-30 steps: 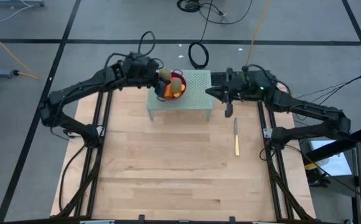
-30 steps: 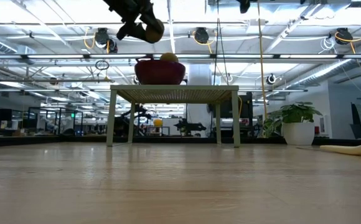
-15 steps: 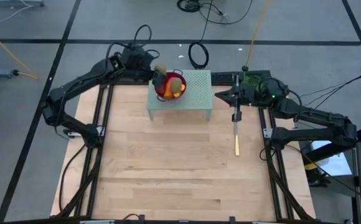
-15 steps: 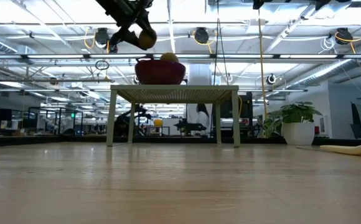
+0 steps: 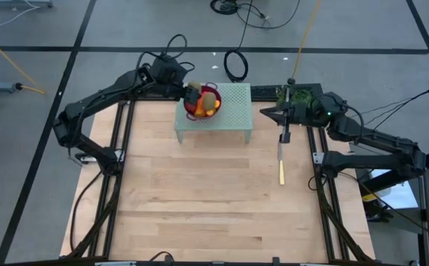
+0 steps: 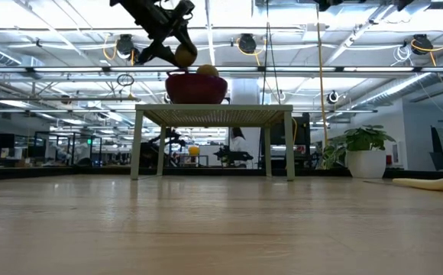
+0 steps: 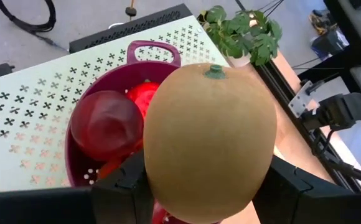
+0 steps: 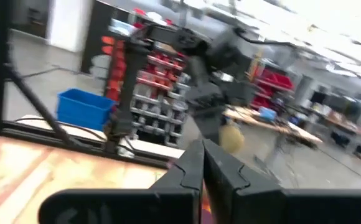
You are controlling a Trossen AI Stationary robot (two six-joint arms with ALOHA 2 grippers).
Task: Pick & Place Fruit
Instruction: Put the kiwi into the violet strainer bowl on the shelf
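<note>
Fruit is mostly gathered in the purple bowl (image 5: 202, 106), which stands on the pale perforated stand (image 5: 229, 111) at the far edge of the tabletop (image 5: 200, 192). The left gripper (image 5: 191, 91) holds one brown-green oval fruit (image 7: 210, 142) pinched between its fingers, right over the bowl's far-left rim. From the left wrist view a dark red ball (image 7: 106, 126) and a red-orange piece (image 7: 144, 95) already lie inside.

Compared with a second ago, the left arm has pulled slightly back from the bowl's centre and then dropped: in the low view the oval (image 6: 183, 54) now hangs lower, just above the bowl (image 6: 196, 88), where half a second ago it sat higher and further out. That reads as the final lowering before a release, so this piece is close to placed.

The right gripper (image 5: 279, 113) has meanwhile shifted only slightly away from the stand, and now sits beyond the far end of the yellow-handled knife (image 5: 281, 164). Its fingers (image 8: 196, 171) are pressed together and carry nothing. It looks to be clearing out of the way rather than working.
</note>
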